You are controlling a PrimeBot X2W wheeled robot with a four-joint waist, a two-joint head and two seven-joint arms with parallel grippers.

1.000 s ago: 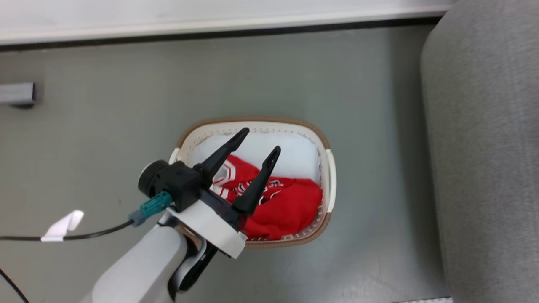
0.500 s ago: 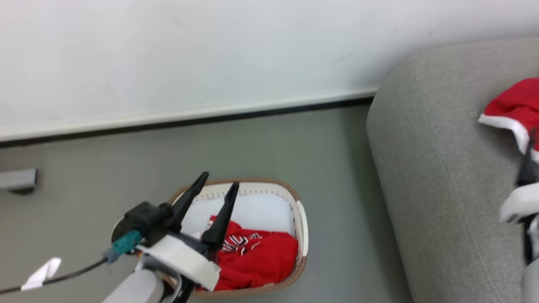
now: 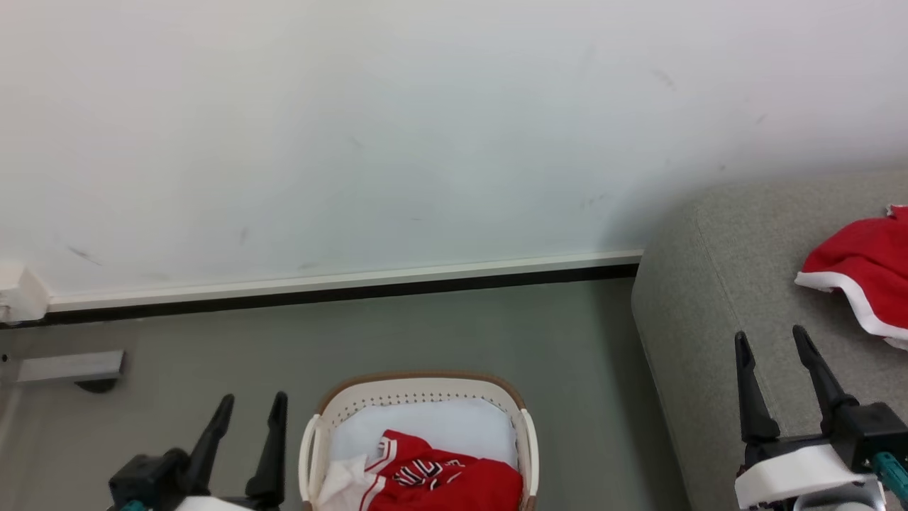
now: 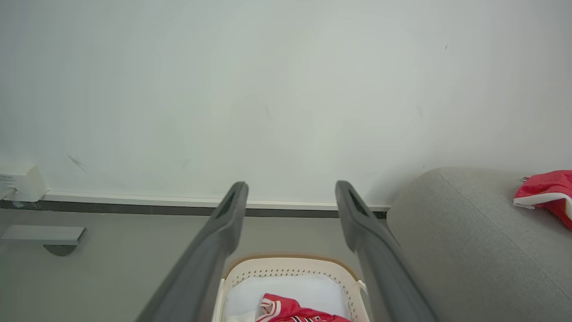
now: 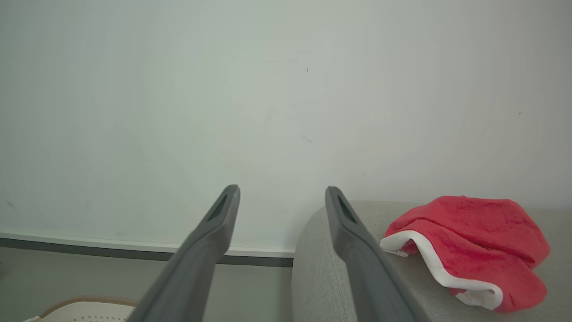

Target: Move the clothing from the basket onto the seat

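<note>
L gripper (image 3: 254,399) is seen at lower left, jaws spread wide, nothing held. Basket (image 3: 418,377) is set at bottom centre w/ red clothing (image 3: 461,484) inside. Seat (image 3: 702,298) is seen at right, one red garment (image 3: 862,259) laid on it. R gripper (image 3: 770,333), lower right, is spread wide in front of seat, empty.
</note>
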